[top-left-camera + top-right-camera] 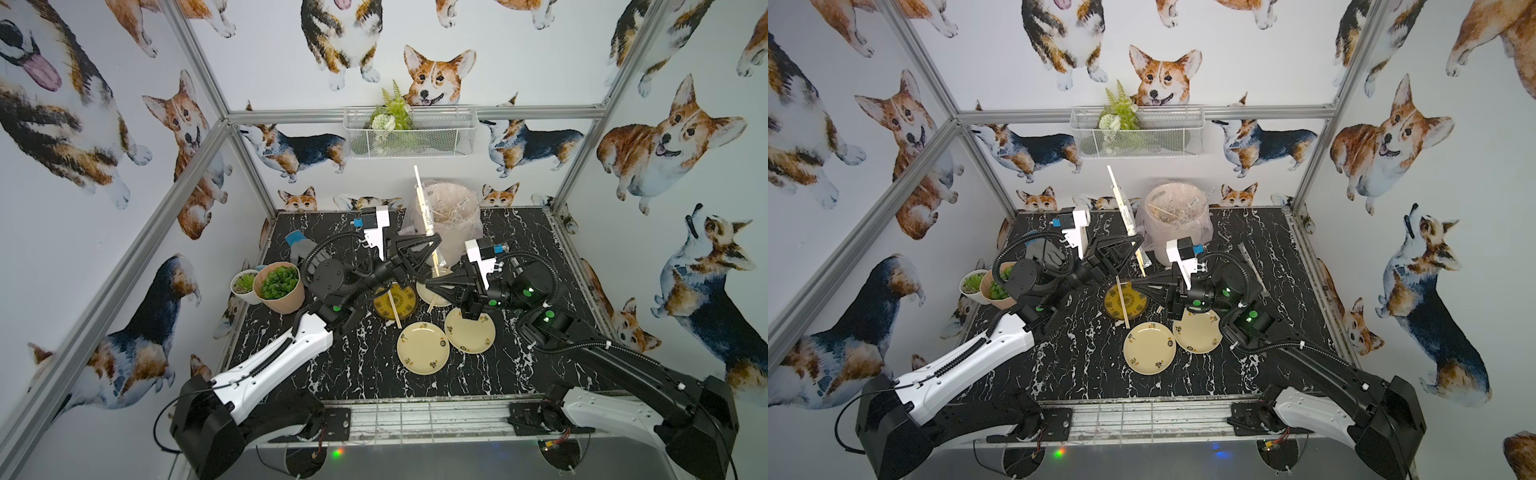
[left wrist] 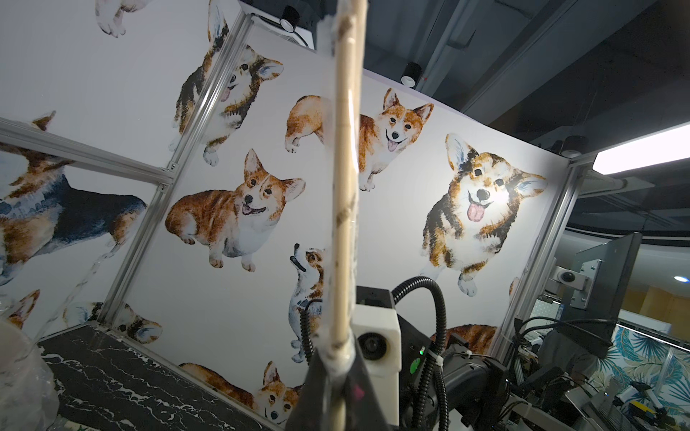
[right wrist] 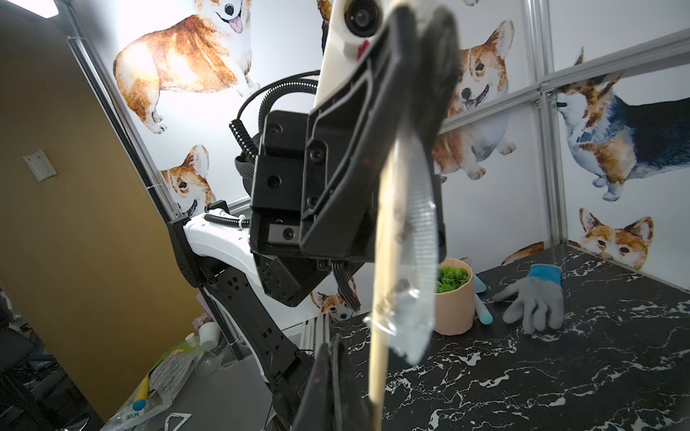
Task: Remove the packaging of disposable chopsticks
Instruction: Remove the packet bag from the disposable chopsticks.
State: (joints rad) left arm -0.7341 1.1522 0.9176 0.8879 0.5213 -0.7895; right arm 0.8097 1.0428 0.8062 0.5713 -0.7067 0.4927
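Note:
My left gripper [image 1: 435, 237] is shut on a pair of disposable chopsticks [image 1: 420, 195] still in its clear packaging [image 1: 424, 208], held nearly upright in front of the bin. In the left wrist view the sleeve [image 2: 328, 231] wraps the pale sticks [image 2: 345, 186] above the gripper [image 2: 334, 360]. In the right wrist view the packaging [image 3: 420, 224] ends in a torn open mouth. The bare chopsticks [image 3: 384, 298] stick out below it. My right gripper [image 3: 338, 349] is shut, and the bare wood passes close beside its fingers. In a top view the right gripper [image 1: 1128, 286] points at the sticks' lower end.
A pale pink bin with a clear liner [image 1: 453, 224] stands at the back. Unwrapped chopsticks [image 1: 392, 305] lie across a dark yellow plate [image 1: 409, 301]. Two pale plates [image 1: 423, 348] [image 1: 469, 332] lie nearer. A potted plant [image 1: 278, 286] and a grey glove [image 1: 301, 247] are at the left.

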